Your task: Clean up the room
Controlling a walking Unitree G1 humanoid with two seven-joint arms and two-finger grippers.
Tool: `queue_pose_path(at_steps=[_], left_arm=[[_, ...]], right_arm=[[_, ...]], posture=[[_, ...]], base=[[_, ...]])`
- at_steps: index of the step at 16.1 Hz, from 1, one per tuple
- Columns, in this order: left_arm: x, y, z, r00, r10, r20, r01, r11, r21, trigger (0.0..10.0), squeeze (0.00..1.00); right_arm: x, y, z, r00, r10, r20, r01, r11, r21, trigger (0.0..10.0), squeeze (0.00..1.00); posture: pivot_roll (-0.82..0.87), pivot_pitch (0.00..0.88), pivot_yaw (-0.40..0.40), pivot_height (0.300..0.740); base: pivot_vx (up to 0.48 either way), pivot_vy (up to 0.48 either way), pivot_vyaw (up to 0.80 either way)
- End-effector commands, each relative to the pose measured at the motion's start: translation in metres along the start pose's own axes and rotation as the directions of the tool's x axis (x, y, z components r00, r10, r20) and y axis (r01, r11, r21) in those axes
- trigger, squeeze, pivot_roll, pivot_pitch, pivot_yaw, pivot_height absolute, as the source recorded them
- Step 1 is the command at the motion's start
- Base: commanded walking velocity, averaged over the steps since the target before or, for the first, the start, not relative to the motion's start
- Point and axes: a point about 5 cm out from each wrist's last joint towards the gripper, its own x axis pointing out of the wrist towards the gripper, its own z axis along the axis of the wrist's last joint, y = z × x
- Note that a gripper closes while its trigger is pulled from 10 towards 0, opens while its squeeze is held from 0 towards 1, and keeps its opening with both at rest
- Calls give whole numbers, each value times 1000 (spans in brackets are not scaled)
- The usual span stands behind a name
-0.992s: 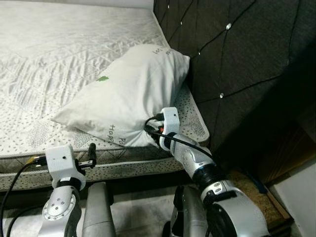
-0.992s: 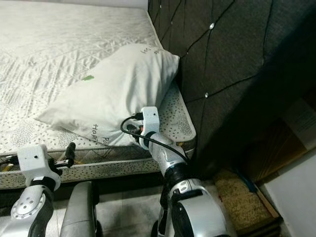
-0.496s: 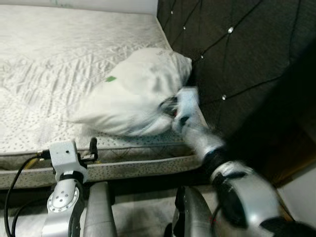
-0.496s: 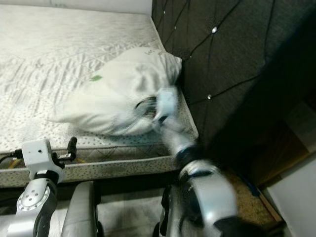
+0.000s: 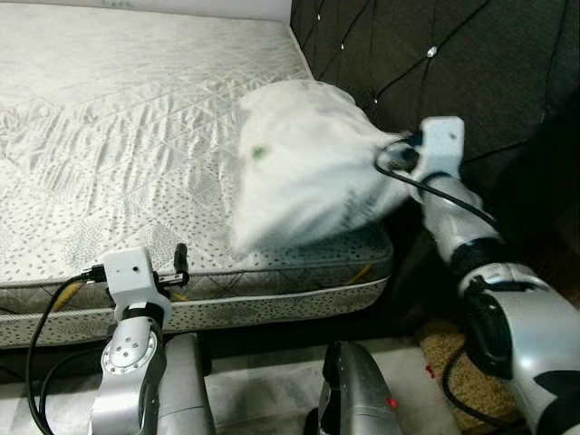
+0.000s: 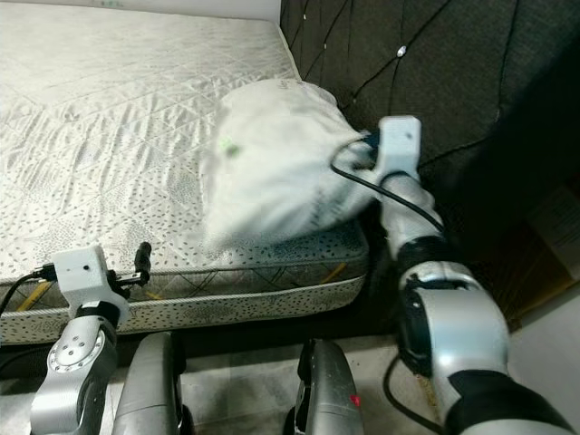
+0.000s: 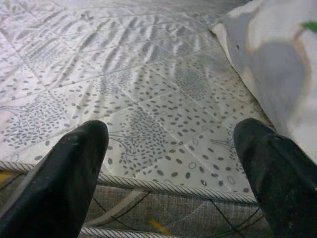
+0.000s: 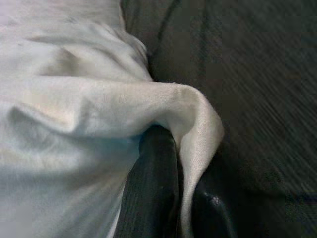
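A white pillow [image 5: 308, 168] with a small green mark hangs blurred above the right end of the mattress [image 5: 118, 118], close to the dark headboard [image 5: 480, 63]. My right gripper [image 5: 396, 156] is shut on the pillow's corner; in the right wrist view the fabric [image 8: 99, 109] folds over one black finger [image 8: 153, 188]. My left gripper [image 5: 179, 265] waits low at the mattress's front edge. Its fingers [image 7: 64, 183] stand wide open with nothing between them, pointing across the patterned mattress top [image 7: 148, 99].
The tufted headboard rises right behind the pillow and my right arm. The mattress's piped front edge [image 5: 272, 304] runs across below. A brown mat [image 5: 439, 340] lies on the floor at lower right, beside the bed.
My right arm has swung up and to the right, lifting the pillow off the mattress's front corner towards the headboard. The left gripper has barely moved.
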Motion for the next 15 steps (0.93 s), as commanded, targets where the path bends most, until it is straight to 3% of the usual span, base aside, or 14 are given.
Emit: queue_pose_path(at_steps=[1, 2, 3, 4, 5, 7, 9, 11, 14, 15], left_arm=[[0, -2, -1, 1000, -4, 0, 4, 1000, 7, 10000, 0], [2, -3, -1, 1000, -8, 2, 8, 1000, 8, 10000, 0], [5, -5, -1, 1000, -15, 3, 15, 1000, 10, 10000, 0], [5, -6, -2, 1000, -16, 3, 16, 1000, 10, 10000, 0], [5, -6, -2, 1000, -16, 4, 16, 1000, 9, 10000, 0], [5, -7, -3, 1000, -15, 1, 15, 1000, 6, 10000, 0], [6, -6, -3, 1000, -18, 0, 18, 1000, 11, 10000, 0], [8, -5, -3, 1000, -20, 3, 20, 1000, 16, 10000, 0], [9, -5, -1, 1000, -18, 6, 17, 1000, 22, 10000, 0], [10, -4, -1, 1000, -15, 5, 15, 1000, 22, 10000, 0]], right_arm=[[1, -15, 27, 992, -52, 111, 52, 999, 5, 0, 0], [0, -16, 17, 996, -33, 84, 34, 999, -14, 0, 0], [-8, 8, -28, 994, 105, -33, -106, 994, -32, 0, 0], [-10, 12, -33, 991, 126, -47, -128, 991, -30, 0, 0], [-16, 26, -54, 977, 194, -94, -198, 980, -32, 0, 0], [-24, 41, -73, 953, 266, -146, -270, 963, -7, 0, 0], [-23, 43, -72, 946, 285, -154, -291, 956, -20, 0, 0], [-17, 30, -57, 961, 245, -125, -251, 967, -39, 0, 0], [-6, -30, -11, 998, 35, -42, -40, 991, -130, 0, 0], [-6, -43, -2, 1000, -13, -25, 10, 991, -136, 0, 0]], posture=[[32, 0, -97, 563], [27, 0, -97, 563], [21, 0, -110, 563], [21, 0, -110, 563], [20, 0, -117, 563], [20, 0, -113, 563], [17, 0, -105, 563], [14, 0, -95, 563], [16, 0, -88, 563], [17, 0, -89, 563]], base=[[0, 0, 0], [0, 0, 0], [0, 0, 0], [0, 0, 0], [0, 0, 0], [0, 0, 0], [0, 0, 0], [0, 0, 0], [0, 0, 0], [0, 0, 0]])
